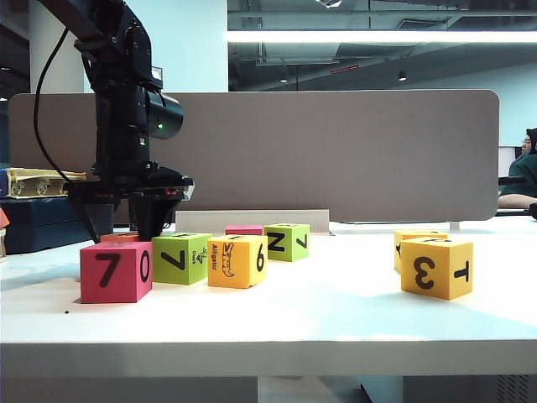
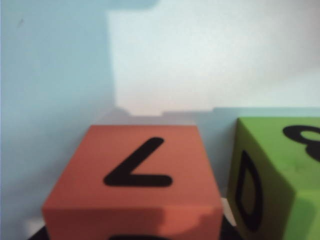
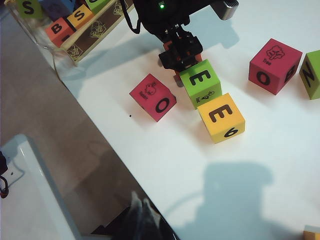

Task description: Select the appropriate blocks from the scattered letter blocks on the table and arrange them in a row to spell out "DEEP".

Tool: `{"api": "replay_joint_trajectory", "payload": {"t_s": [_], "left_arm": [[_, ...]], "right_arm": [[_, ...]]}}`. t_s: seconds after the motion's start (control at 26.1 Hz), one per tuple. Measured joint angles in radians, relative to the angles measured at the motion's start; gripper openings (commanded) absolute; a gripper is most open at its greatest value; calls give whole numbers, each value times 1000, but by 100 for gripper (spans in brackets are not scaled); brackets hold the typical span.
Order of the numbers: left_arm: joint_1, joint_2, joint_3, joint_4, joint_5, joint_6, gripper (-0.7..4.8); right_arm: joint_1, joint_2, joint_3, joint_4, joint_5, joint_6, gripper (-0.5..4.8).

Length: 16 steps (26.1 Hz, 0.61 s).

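Sitting up front: red "7/0" cube. Left gripper lowered around orange cube beside green E, yellow E (grip unclear); right gripper unseen, P block outstanding.

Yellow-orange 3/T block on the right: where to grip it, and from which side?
From above, pinching two opposite upright faces of the 3/T block; it sits flat, top clear. Probably avoid the rear, crowded by another yellow block. Left gripper is low behind the red block; right gripper is unseen.
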Motion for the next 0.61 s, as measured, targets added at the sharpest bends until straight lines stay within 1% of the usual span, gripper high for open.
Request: {"api": "replay_joint_trajectory", "payload": {"t_s": [0.46, 0.61], "left_arm": [[0, -5, 1, 1, -3, 0, 310], [0, -11, 72, -33, -3, 0, 310]], "right_arm": [[0, 0, 0, 0, 0, 0, -1], [0, 0, 0, 0, 0, 0, -1]]}}
